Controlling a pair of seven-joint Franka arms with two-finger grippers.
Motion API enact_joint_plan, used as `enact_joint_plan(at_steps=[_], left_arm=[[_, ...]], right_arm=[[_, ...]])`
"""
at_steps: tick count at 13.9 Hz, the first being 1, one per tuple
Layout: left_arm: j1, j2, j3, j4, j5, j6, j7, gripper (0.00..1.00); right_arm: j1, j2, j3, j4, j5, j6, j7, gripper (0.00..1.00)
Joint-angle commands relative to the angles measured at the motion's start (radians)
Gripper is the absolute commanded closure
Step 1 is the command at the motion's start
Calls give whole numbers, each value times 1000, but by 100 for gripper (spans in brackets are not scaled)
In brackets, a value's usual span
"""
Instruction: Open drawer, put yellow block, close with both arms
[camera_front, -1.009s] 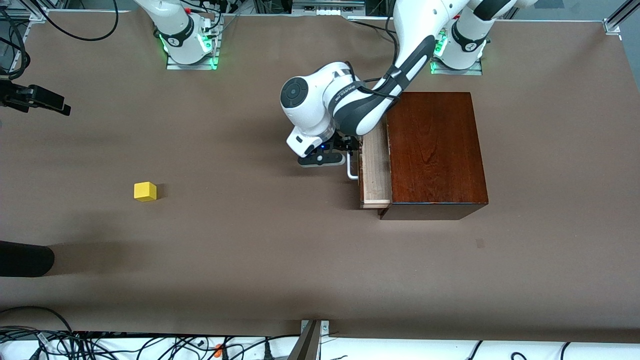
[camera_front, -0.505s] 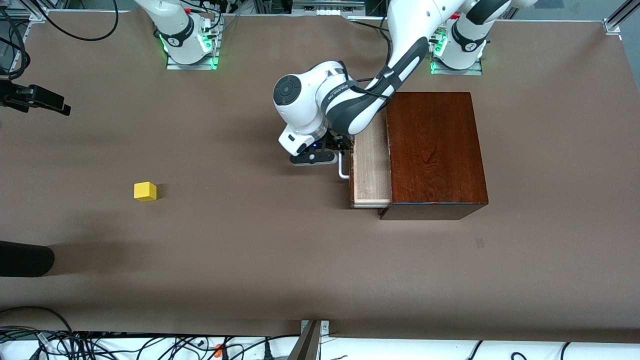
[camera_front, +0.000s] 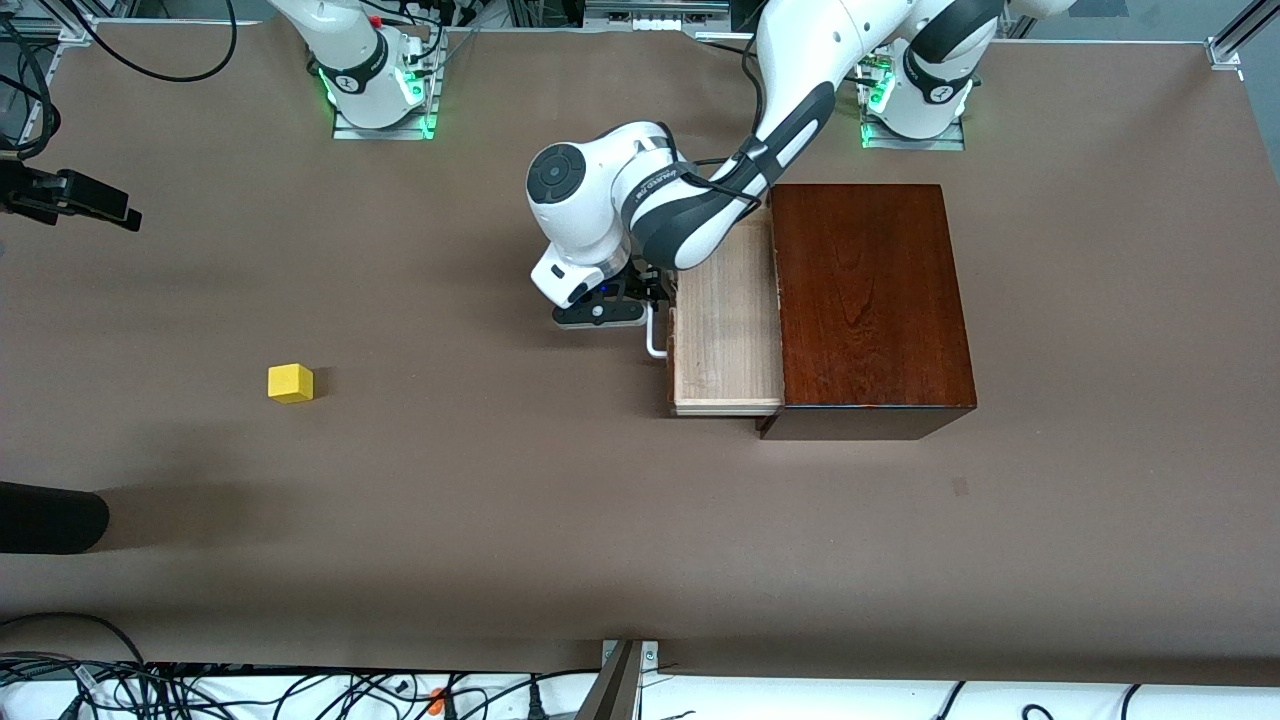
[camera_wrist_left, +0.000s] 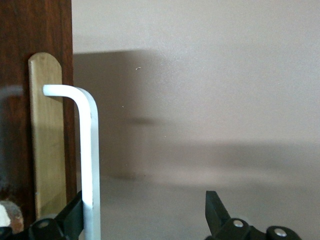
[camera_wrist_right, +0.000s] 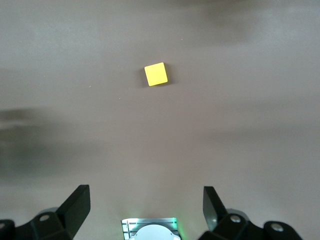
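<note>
Yellow block (camera_front: 290, 383) alone on the table toward the right arm's end, pale drawer (camera_front: 727, 340) partly out of its box (camera_front: 868, 300), left gripper (camera_front: 648, 312) low at the handle (camera_front: 655, 337), fingers wide with one finger (camera_wrist_left: 75, 216) against it, right gripper (camera_wrist_right: 146, 210) high over the table, fingers spread, empty.

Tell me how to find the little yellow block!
Start at the big reddish-brown wooden box near the left arm's end of the brown table. Look along the table toward the right arm's end, over bare cloth. There sits the yellow block alone, the only bright, tiny cube around.
</note>
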Motion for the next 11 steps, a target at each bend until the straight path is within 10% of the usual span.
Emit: enact_joint_plan(at_steps=[1,11], left_arm=[[-23,39,-3,73,-23,41,-14,0],[111,-235,-6,-10,-194,-168,140,0]], right_arm=[[-3,-11,2,-12,-2,-2,2,0],[-3,0,2,-10,-2,7,2,0]])
